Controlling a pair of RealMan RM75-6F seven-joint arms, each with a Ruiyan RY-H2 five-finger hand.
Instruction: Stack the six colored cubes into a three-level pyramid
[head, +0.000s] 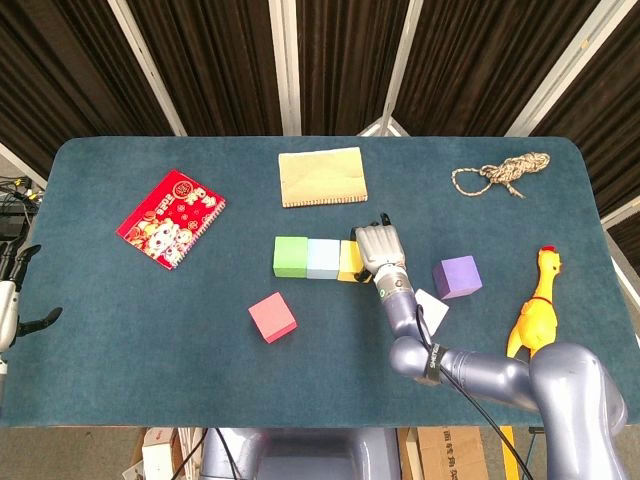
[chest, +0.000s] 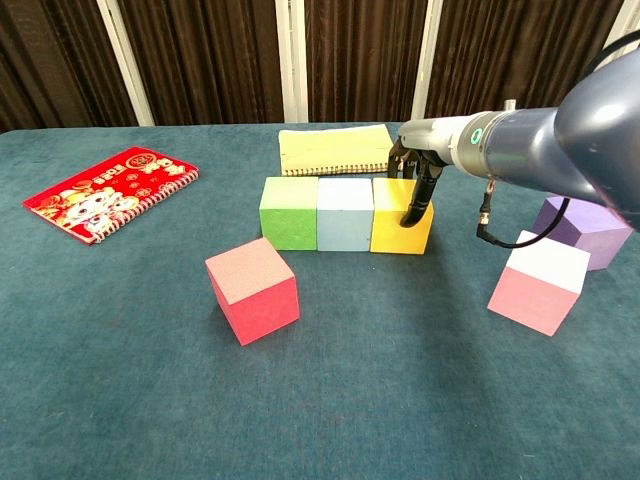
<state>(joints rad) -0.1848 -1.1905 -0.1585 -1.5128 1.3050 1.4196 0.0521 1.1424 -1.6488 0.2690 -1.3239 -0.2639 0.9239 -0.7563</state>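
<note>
Teal felt covers the table, and on it a row of three cubes is seen side by side: a green cube at the left, a light blue cube in the middle and a yellow cube at the right, each touching its neighbour. The yellow cube is gripped by the right hand, whose fingers are curled down over the cube's top and right face, with the palm laid above it; in the head view most of the cube is hidden by the hand. A red cube is set apart in front of the row, turned at an angle. A pink cube lies near the right forearm, and a purple cube is placed just behind it, well apart from the row. None of the cubes is stacked on another. Beyond the row a tan notebook is laid flat, and a red spiral notebook is seen toward the left side. A coil of rope is placed near the far right corner, and a yellow rubber chicken lies along the right edge. The left hand is held off the table's left edge, its fingers apart and nothing in them.
</note>
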